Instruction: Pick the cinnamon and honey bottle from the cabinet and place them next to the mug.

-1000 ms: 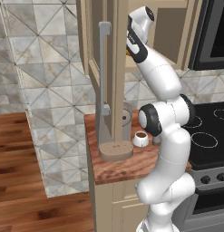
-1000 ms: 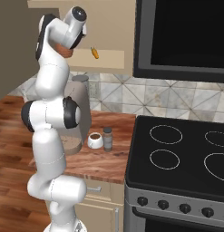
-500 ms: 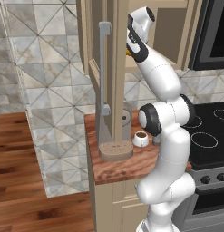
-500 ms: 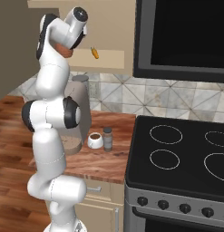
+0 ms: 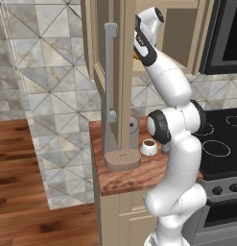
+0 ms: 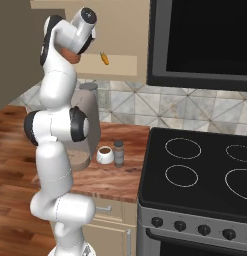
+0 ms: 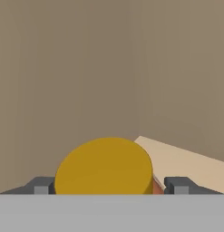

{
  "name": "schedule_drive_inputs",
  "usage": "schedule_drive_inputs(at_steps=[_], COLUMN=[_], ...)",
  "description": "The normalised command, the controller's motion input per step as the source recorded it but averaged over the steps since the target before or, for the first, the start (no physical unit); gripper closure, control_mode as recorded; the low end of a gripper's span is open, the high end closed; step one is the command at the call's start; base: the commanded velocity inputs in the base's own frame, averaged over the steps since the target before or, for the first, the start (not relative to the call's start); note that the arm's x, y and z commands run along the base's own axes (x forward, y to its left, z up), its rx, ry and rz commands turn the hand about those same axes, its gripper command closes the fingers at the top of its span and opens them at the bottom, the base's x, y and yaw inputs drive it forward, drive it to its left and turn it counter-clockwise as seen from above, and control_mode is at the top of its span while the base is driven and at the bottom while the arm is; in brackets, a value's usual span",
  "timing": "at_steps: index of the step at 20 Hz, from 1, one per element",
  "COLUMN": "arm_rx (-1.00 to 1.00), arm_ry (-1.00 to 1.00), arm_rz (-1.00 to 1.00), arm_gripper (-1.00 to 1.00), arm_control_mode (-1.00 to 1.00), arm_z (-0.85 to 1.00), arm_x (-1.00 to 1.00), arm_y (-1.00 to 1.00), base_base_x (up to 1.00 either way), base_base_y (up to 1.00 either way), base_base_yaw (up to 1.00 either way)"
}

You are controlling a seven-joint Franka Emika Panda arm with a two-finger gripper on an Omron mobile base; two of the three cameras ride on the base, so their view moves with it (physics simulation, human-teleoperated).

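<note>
The honey bottle point(image 7: 104, 165) fills the bottom of the hand view with its yellow cap, standing on the cabinet point(image 5: 121, 57) shelf. My gripper point(image 7: 111, 185) straddles it, open, one fingertip point(image 7: 41, 185) to each side. A sliver of its amber body point(image 5: 135, 55) shows under my hand in the left base view, and also point(image 6: 70, 52) in the right base view. Down on the counter, the cinnamon point(image 6: 118, 152) stands upright right beside the white mug point(image 6: 105, 155). The mug point(image 5: 148, 146) sits close to my arm.
A thin orange pointed thing point(image 6: 104, 58) lies on the cabinet shelf to the right. The open door's long grey handle point(image 5: 109, 72) hangs left of my arm. A big grey cylinder point(image 6: 90, 120) on a brown speckled base point(image 5: 122, 159) stands left of the mug. The stove point(image 6: 195, 170) is on the right.
</note>
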Motion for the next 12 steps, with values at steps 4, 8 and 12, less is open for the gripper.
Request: schedule_drive_inputs(at_steps=[4,8,12], arm_rx=[0.00,0.00,0.00], arm_ry=[0.00,0.00,-0.02], arm_rz=[0.00,0.00,0.00], arm_gripper=[1.00,1.00,1.00], arm_control_mode=[-1.00,-1.00,-1.00], arm_z=[0.00,0.00,0.00], arm_x=[0.00,-0.14,-0.44], arm_y=[0.00,0.00,-0.03], base_base_x=[0.00,0.00,0.00], base_base_y=[0.00,0.00,0.00], base_base_yaw=[0.00,0.00,0.00])
